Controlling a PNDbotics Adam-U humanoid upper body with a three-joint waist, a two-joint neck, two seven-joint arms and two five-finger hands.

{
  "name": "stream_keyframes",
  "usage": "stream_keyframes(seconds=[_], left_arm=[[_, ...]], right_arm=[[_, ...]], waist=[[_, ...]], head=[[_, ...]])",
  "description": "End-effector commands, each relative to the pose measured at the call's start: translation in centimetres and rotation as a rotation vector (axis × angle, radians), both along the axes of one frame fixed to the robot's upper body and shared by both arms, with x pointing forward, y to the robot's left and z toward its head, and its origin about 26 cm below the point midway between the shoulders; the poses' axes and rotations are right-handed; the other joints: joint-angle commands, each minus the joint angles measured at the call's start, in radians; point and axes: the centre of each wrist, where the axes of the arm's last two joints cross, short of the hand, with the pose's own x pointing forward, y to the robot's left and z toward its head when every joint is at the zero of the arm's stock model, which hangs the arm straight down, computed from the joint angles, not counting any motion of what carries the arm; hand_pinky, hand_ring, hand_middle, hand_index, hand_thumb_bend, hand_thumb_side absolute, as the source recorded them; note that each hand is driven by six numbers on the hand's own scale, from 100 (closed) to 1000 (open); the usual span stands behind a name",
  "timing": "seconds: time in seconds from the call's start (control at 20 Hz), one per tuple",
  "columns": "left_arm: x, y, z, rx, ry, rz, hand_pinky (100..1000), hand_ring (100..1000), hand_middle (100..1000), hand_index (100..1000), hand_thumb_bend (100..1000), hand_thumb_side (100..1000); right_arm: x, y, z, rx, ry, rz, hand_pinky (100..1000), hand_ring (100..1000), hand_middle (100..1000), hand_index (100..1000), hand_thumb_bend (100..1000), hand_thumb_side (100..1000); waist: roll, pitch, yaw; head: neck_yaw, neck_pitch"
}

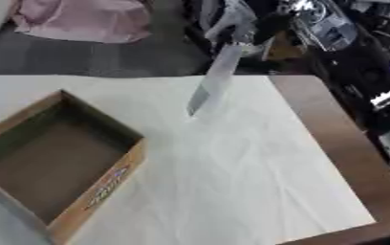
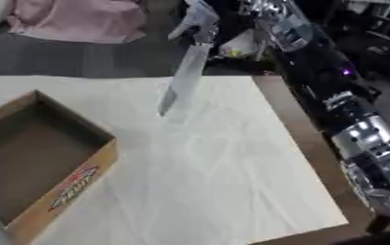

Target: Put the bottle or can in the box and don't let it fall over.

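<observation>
1. Your right robot hand (image 2: 200, 23) is at the far middle of the scene, just past the desk's far edge. As far as the blur allows, its fingers are curled round the top end of the bottle (image 1: 215, 79). Your left robot hand does not show.
2. The bottle hangs from that grip at a steep slant. Its top points far and right, and its bottom end is low over the white cloth (image 1: 232, 182), or perhaps touching it; I cannot tell which.
3. Risk: you hold it only at the top, so the long body can swing. If it goes down at this slant, it will likely tip as soon as you let go.
4. Risk: the box (image 1: 106, 186) sits well apart, at the near left. On the way there the low end could drag on the cloth or catch the box's right wall, which would twist the bottle in your grip.
5. Risk: the cloth is creased, so a bottle stood on it would rock. Aim for the box's flat floor.
6. The bottle looks tall, slim and pale grey, perhaps clear plastic. With a narrow base and that height, I judge it easy to topple.
7. The box is open-topped brown cardboard, and nothing shows inside it.
</observation>
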Motion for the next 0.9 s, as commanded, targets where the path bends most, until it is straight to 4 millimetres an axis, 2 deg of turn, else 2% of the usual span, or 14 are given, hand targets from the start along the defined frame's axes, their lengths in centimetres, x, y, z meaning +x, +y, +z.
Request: stream_keyframes(seconds=[0.05,0.5,0.75,0.9], left_arm=[[-0.2,0.1,0.9,-0.007,-0.027,0.0,639,917,743,923,159,741],[-0.1,0.1,1.2,-0.027,-0.026,0.005,643,916,744,922,164,738],[0.0,0.1,1.3,-0.033,-0.025,0.009,643,916,744,922,165,739],[0.0,0.1,1.3,-0.033,-0.022,0.012,643,916,744,922,166,740]], right_arm=[[-0.5,0.3,2.7,-0.104,-0.1,0.106,100,760,222,345,250,199],[-1.0,3.2,4.4,-0.075,-0.168,0.096,100,773,212,328,258,195],[-1.3,4.6,5.0,-0.04,-0.196,0.084,100,777,209,324,256,188],[-1.5,5.4,5.3,-0.023,-0.211,0.083,100,779,208,322,259,188]], waist=[[0.003,-0.026,0.007],[-0.008,-0.039,0.067],[-0.014,-0.042,0.088],[-0.018,-0.042,0.095]], head=[[-0.018,0.006],[-0.057,0.013],[-0.092,0.022],[-0.096,0.018]])
